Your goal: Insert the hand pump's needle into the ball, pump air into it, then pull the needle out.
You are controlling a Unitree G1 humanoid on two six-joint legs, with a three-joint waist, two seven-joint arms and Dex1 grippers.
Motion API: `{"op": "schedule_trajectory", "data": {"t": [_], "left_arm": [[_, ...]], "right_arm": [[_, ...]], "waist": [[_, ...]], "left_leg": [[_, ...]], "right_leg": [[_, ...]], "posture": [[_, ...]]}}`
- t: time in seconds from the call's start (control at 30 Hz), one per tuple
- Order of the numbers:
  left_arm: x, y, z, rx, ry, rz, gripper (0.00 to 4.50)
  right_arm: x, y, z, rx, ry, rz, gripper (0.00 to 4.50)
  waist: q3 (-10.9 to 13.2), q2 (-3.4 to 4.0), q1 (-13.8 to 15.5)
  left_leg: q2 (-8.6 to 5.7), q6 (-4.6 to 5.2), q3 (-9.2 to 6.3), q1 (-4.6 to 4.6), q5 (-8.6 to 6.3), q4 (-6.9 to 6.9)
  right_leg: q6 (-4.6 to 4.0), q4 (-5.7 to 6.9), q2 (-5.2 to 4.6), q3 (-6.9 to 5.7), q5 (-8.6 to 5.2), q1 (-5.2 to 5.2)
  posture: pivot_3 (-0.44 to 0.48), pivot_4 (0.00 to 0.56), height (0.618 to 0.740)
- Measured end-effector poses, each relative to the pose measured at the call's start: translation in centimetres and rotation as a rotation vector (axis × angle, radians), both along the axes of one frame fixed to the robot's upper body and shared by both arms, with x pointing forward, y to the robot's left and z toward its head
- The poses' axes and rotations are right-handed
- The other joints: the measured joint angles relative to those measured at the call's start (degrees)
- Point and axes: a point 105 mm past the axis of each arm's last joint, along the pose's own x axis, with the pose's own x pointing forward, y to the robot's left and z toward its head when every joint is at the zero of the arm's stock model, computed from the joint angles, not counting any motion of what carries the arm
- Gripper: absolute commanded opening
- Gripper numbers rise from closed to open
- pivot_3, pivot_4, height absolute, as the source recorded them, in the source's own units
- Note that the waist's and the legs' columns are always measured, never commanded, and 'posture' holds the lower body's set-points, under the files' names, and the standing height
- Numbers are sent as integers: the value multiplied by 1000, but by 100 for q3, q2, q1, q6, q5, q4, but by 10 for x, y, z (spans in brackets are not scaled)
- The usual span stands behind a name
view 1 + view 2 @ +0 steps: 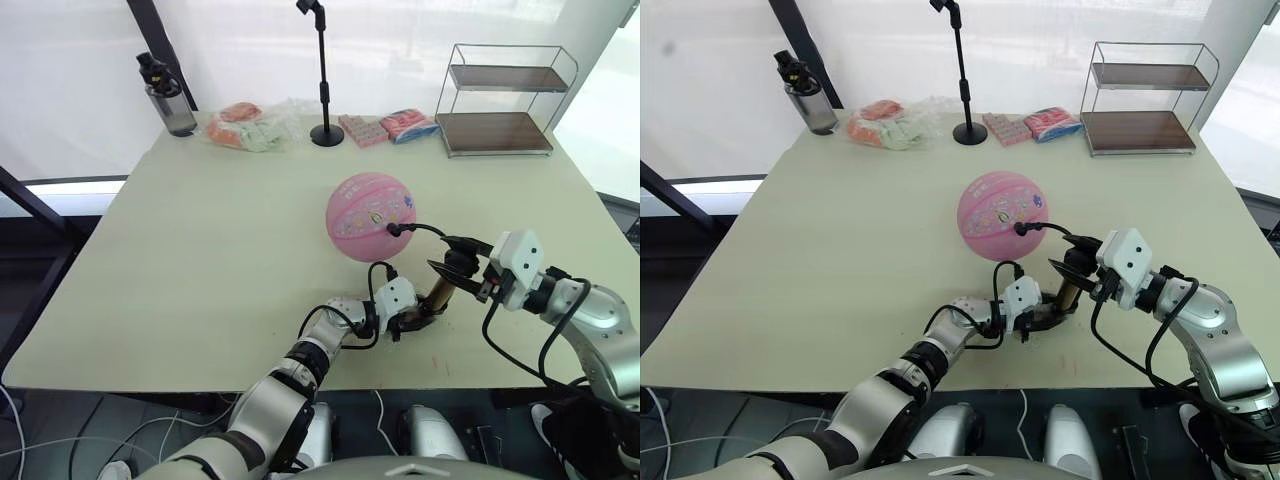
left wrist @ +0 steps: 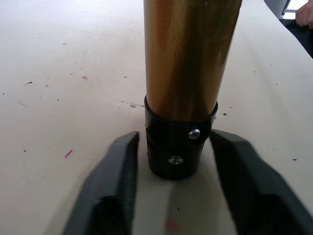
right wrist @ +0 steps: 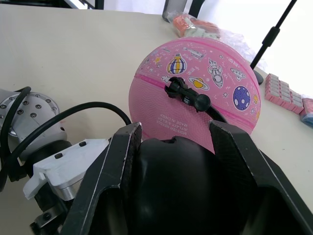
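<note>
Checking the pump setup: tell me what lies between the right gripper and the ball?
In the right wrist view, the pump's black handle and hose fitting lie before the ball.

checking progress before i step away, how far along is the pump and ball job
Insertion looks done: the needle fitting sits on the ball, hose attached. Pumping is in hand: the left claw brackets the hand pump at its lower black cap, fingers not touching it, and the right claw is shut around the black handle. How much air has gone in cannot be told. Pulling the needle out is left.
</note>
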Motion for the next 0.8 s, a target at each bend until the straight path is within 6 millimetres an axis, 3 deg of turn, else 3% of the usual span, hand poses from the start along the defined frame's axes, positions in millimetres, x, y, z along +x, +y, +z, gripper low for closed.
{"op": "schedule_trajectory", "data": {"t": [0.07,0.37,0.57,0.8], "left_arm": [[0,0,0,-1,2,3,4383],[0,3,4,-19,-14,-13,4383],[-7,20,12,-49,-52,-43,4383],[-5,55,62,-113,-145,-66,4383]], "right_arm": [[0,0,0,0,1,-1,1871],[3,-1,4,-6,-5,-1,1871],[5,-2,13,-3,-21,4,1871],[6,-4,22,-21,-29,18,1871]], "waist": [[1,1,0],[17,14,-2],[62,44,0],[99,73,12]], "left_leg": [[0,0,0,5,0,0],[1,0,0,3,0,0],[1,-1,1,-17,0,1],[-9,-3,1,-91,2,9]], "right_leg": [[0,0,0,0,0,4],[0,-1,-1,1,0,4],[-1,-1,-7,5,1,-11],[1,-1,-48,5,3,-77]], "posture": [[0,150,740],[0,150,740],[0,150,740],[0,150,740]]}}
